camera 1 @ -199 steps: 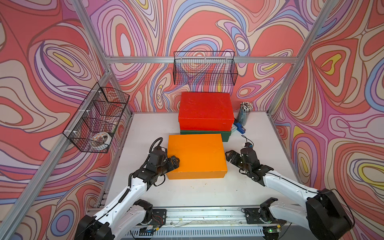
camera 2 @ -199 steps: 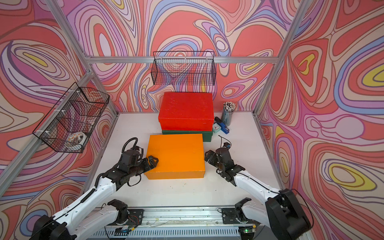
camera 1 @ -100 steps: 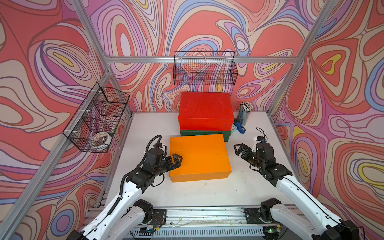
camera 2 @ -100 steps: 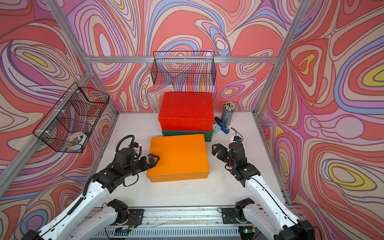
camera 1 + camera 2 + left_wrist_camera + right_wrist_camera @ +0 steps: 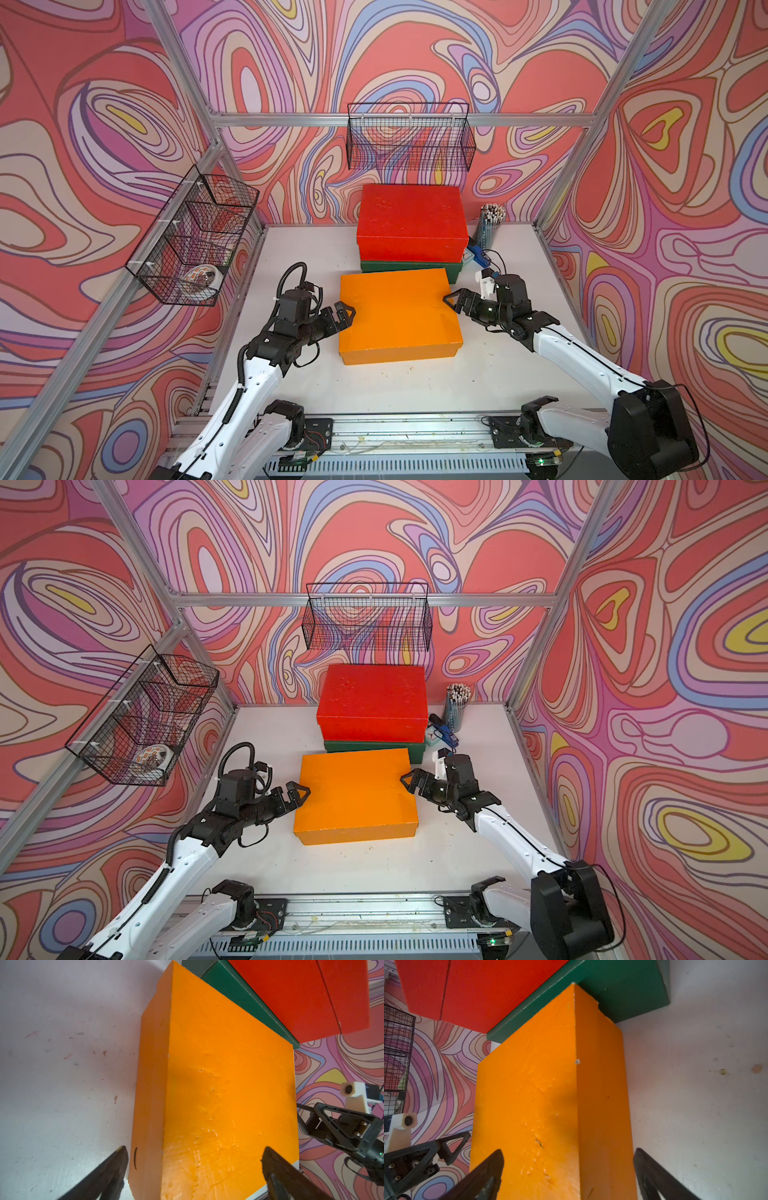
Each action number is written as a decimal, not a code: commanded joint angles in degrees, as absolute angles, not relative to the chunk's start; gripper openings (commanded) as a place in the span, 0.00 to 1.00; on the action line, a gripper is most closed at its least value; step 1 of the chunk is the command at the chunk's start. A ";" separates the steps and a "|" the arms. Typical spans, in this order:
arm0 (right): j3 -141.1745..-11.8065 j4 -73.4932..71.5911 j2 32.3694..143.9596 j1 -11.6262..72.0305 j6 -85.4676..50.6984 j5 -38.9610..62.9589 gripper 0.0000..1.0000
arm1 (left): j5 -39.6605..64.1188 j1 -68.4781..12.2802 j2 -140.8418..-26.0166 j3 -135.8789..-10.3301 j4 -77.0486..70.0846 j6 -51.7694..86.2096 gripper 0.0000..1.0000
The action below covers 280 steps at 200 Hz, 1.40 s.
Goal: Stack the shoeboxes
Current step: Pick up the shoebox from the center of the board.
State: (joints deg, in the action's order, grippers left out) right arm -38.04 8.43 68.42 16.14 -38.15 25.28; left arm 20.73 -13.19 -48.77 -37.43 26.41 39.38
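Left gripper is parked at the left short end of the orange shoebox, fingers spread wide apart and not clamped on anything. The box sits on the worktop just in front of the red shoebox, which is stacked on the dark green shoebox. Right gripper is at the orange one's right end, fingers wide apart too

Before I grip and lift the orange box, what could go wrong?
The left gripper and the right gripper stand open at the short ends of the orange box; an uneven grip could tilt it. Its far edge lies close against the green box, so lifting may nudge the red box on top. The pencil cup stands near the right arm.
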 commanded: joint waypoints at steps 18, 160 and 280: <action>-39.21 2.97 72.29 16.03 -37.85 30.68 0.98 | 28.83 -12.21 -50.26 -34.61 23.62 37.57 1.00; -39.46 -3.15 80.76 17.84 -39.70 34.11 0.98 | 31.98 -10.72 -58.29 -34.92 21.91 45.41 0.96; -40.27 -3.38 83.05 19.99 -40.30 33.00 0.98 | 33.56 -10.72 -66.37 -36.89 20.46 47.88 0.96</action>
State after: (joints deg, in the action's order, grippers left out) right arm -38.70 -3.25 82.08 18.28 -39.77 32.05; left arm 32.16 -10.76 -65.80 -35.22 20.36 46.61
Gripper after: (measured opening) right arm 0.983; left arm 0.959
